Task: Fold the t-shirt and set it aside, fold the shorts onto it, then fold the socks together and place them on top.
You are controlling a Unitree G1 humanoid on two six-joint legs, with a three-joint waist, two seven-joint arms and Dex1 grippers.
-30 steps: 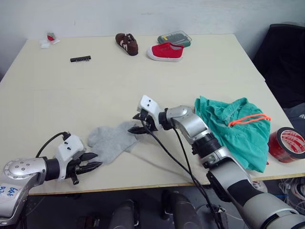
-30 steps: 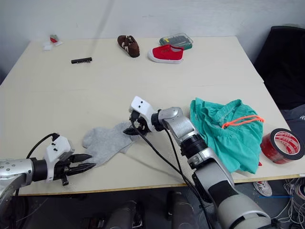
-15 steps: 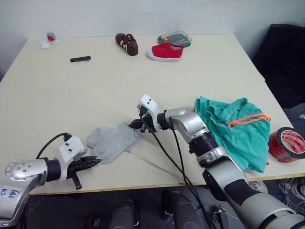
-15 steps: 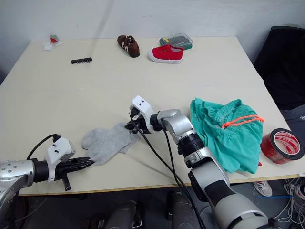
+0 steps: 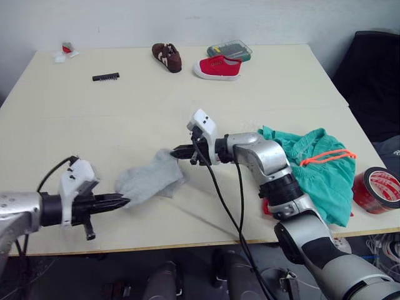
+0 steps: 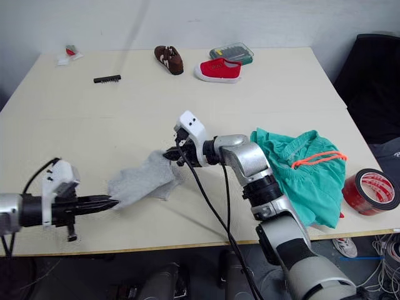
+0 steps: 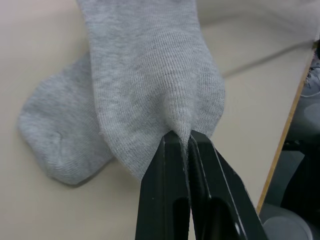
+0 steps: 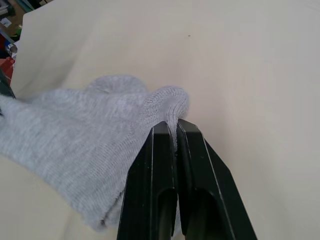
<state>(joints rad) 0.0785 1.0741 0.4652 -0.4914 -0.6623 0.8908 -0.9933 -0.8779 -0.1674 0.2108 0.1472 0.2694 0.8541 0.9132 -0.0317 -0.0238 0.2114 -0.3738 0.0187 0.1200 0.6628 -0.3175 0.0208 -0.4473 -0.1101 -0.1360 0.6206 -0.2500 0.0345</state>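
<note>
The socks (image 5: 150, 180) were light grey and of soft knit. They hung stretched between two pinched ends, one near the front edge of the counter (image 5: 125, 119) and one higher toward the middle, so the fabric was lifted and sagged in between. The shorts (image 5: 312, 172) were teal-green, with an orange drawstring, and lay crumpled on the right side of the counter, apart from the socks.
</note>
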